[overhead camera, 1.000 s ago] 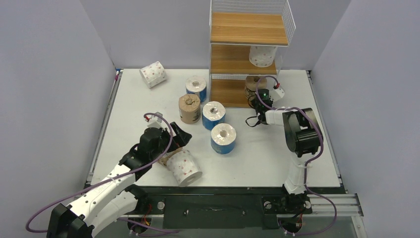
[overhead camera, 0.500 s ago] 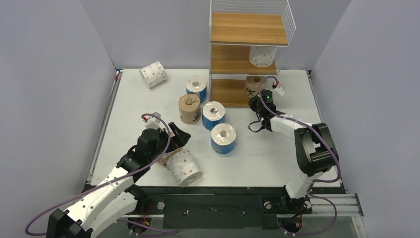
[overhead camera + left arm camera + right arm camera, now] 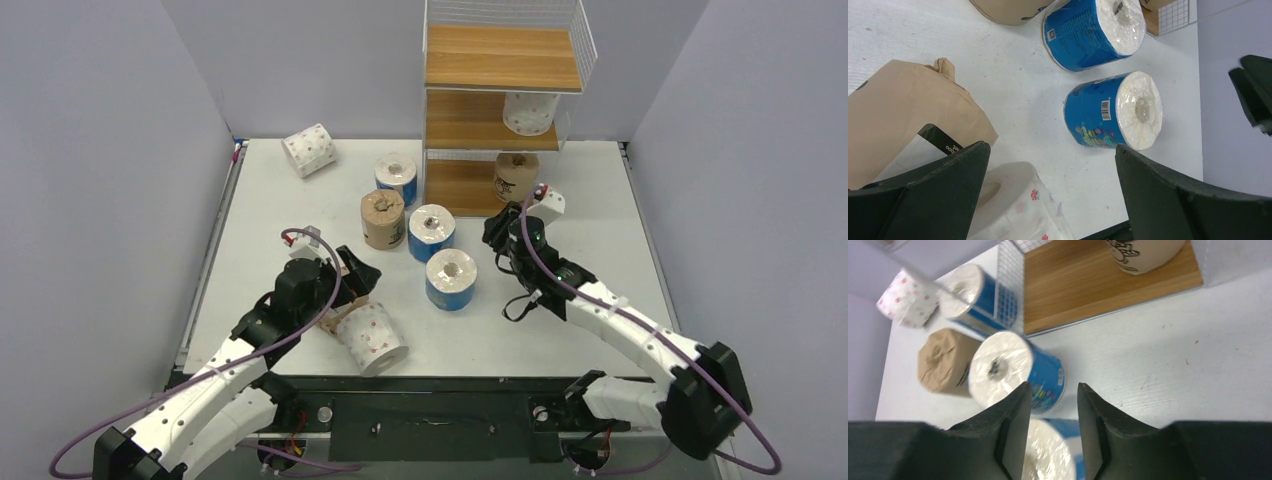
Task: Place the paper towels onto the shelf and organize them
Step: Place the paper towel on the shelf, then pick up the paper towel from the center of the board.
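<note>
The shelf (image 3: 502,58) stands at the back with a white dotted roll (image 3: 530,112) on its middle board and a brown roll (image 3: 516,175) on its bottom board (image 3: 1088,290). Three blue rolls (image 3: 396,178) (image 3: 432,231) (image 3: 451,279), two brown rolls (image 3: 382,218) and two dotted rolls (image 3: 308,150) are on the table. My right gripper (image 3: 497,232) hovers before the shelf, jaws (image 3: 1054,386) parted a little, empty, to the right of the blue rolls (image 3: 1018,372). My left gripper (image 3: 355,275) is wide open (image 3: 1050,150) over a lying brown roll (image 3: 908,110) and a dotted roll (image 3: 1018,205).
Grey walls close in the white table (image 3: 600,300) on three sides. The shelf has mesh sides (image 3: 1009,300). The dotted roll (image 3: 371,337) by my left arm lies close to the table's near edge.
My right arm has drawn back from the shelf's bottom board toward the table's middle, its jaws parting. The brown roll stays on that board. My left arm has hardly moved.
</note>
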